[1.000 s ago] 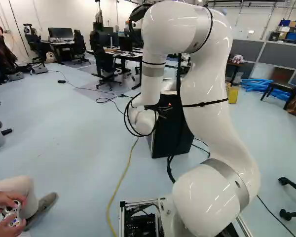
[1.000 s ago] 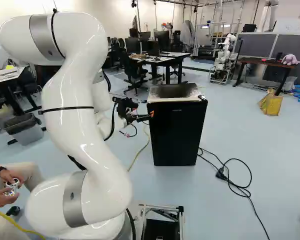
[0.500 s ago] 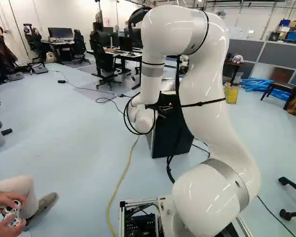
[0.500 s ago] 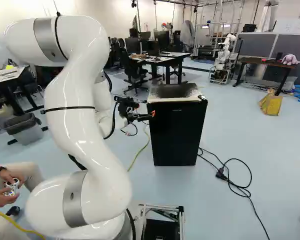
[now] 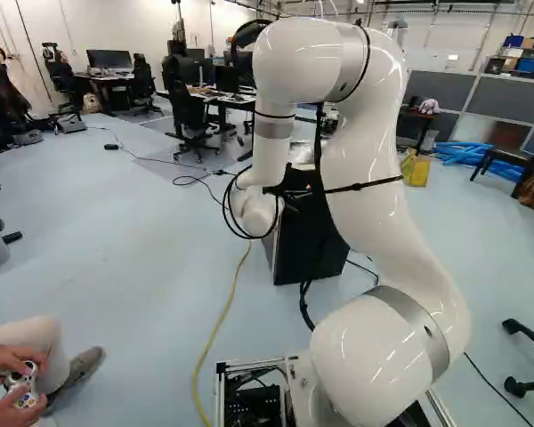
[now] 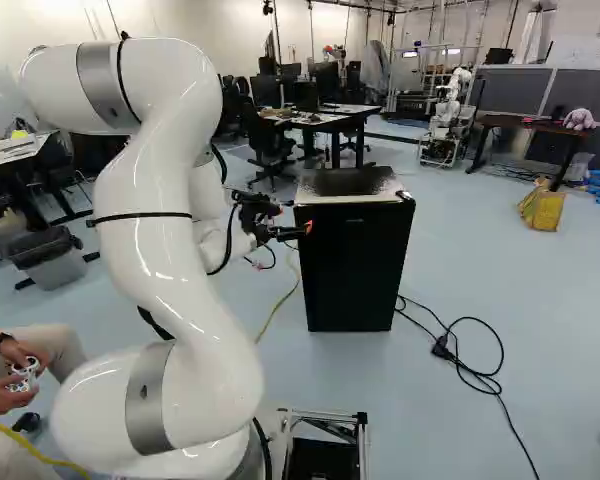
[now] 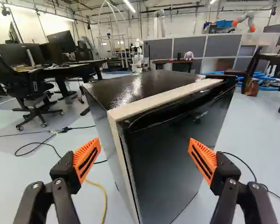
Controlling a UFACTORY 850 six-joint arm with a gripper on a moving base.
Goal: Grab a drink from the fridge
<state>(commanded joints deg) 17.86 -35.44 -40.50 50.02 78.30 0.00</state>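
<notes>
In the right base view my gripper [image 6: 302,231] is by the upper left front of the black fridge [image 6: 354,262], whose door is closed. The wrist view has the gripper [image 7: 143,159] open, its orange pads wide apart with nothing held. Ahead of the fingers stands the fridge [image 7: 165,161], its near upright corner and pale door edge lying between them in that view. Whether a finger touches it, I cannot tell. No drink can be seen. The left base view shows the fridge [image 5: 307,245] partly hidden behind my arm.
Black cables [image 6: 470,350] lie right of the fridge; a yellow cable [image 5: 215,334] runs along the floor to its left. A seated person's hands hold a controller [image 5: 20,388] at the left. Another robot [image 6: 446,118], a desk [image 6: 325,118] and chairs stand farther back.
My arm's upper part has lowered slightly and shifted a little rightward in the right base view. The gripper has moved slightly closer to the fridge there. The base and the fridge have stayed put.
</notes>
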